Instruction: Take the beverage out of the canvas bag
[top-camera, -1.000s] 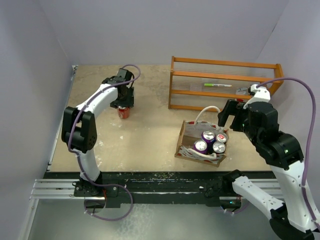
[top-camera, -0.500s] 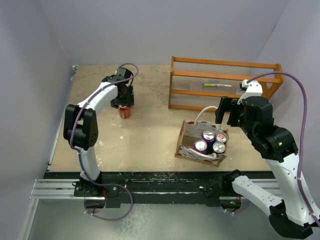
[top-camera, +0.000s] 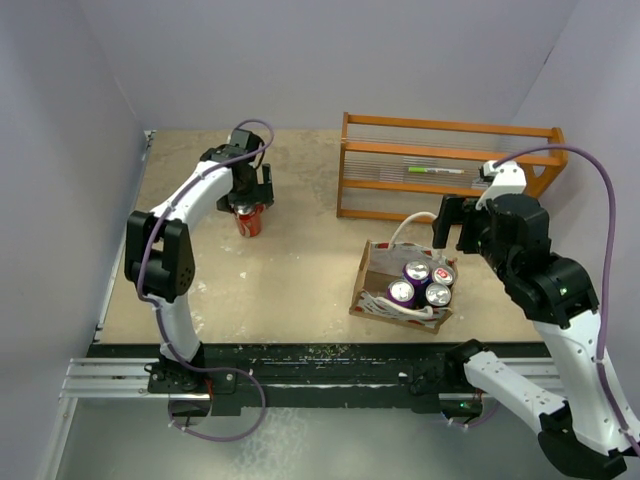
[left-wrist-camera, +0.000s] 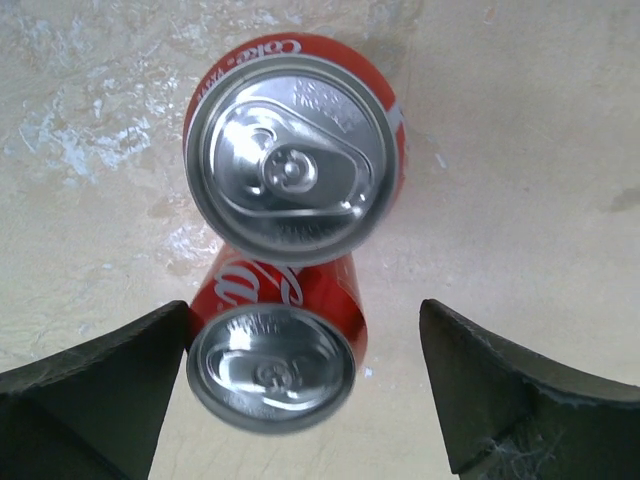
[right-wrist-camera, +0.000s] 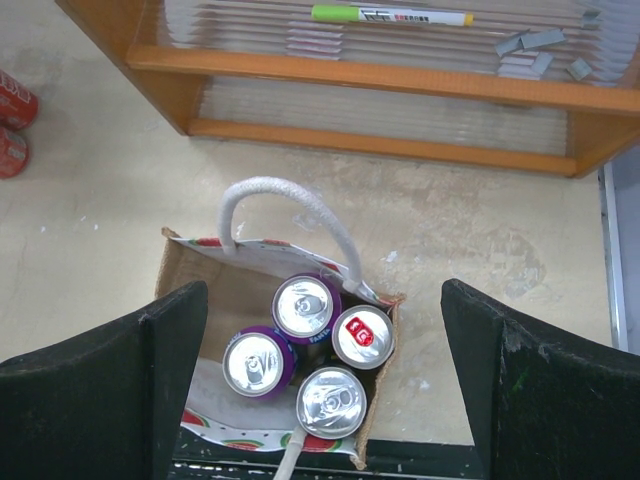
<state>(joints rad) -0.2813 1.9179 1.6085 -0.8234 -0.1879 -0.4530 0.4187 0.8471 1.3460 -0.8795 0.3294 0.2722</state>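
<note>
So, at the far left of the table (top-camera: 300, 270), the left gripper (left-wrist-camera: 305, 315) hangs over two red cola cans (left-wrist-camera: 295, 160) that stand upright, one just beside the other. Its fingers are spread wide to either side of the nearer can (left-wrist-camera: 270, 370) and grip nothing.

Further right, near the front edge, sits the canvas bag (right-wrist-camera: 205, 285), mouth up, with four beverage cans (right-wrist-camera: 305, 305) packed together inside: two purple, one with a red tab, one plain silver. A white loop handle (right-wrist-camera: 280, 195) arches over the far side of the opening.

The right gripper (right-wrist-camera: 322, 290) hovers above the bag, fingers wide apart and empty, clear of the cans.

Just behind the bag stands an orange wooden rack (right-wrist-camera: 400, 85), with a green marker (right-wrist-camera: 390, 15) and some grey clips (right-wrist-camera: 540, 40) lying in it.
</note>
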